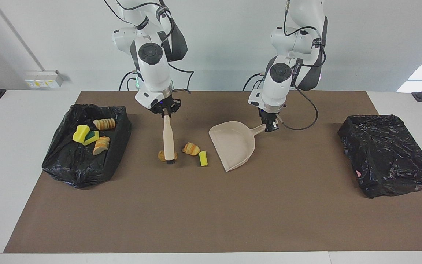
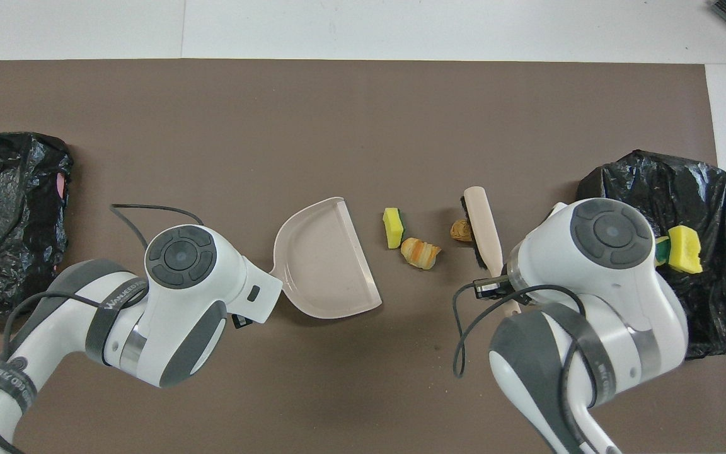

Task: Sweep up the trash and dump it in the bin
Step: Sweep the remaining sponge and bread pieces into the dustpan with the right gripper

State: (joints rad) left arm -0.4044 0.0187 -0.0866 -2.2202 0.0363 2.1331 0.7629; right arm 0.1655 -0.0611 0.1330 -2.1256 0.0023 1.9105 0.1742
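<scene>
trash (image 1: 191, 149) lies loose mid-mat: a croissant piece, a yellow sponge chunk (image 1: 203, 158) at its four o'clock in the facing view, and a brown bread bit (image 2: 459, 230) beneath the raised brush (image 1: 168, 139). right gripper (image 1: 165, 110) is clamped on the brush handle, left gripper (image 1: 269, 125) on the dustpan (image 1: 233, 145) handle. risk: the pan mouth sits apart from the pieces, so a hard sweep could scatter them past its lip.

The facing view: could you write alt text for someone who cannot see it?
Two white robot arms work over a brown mat: the right gripper holds a brush above a bread piece, while the left gripper holds a beige dustpan beside a croissant bit and a sponge chunk. Black-lined bins sit at both ends.
</scene>
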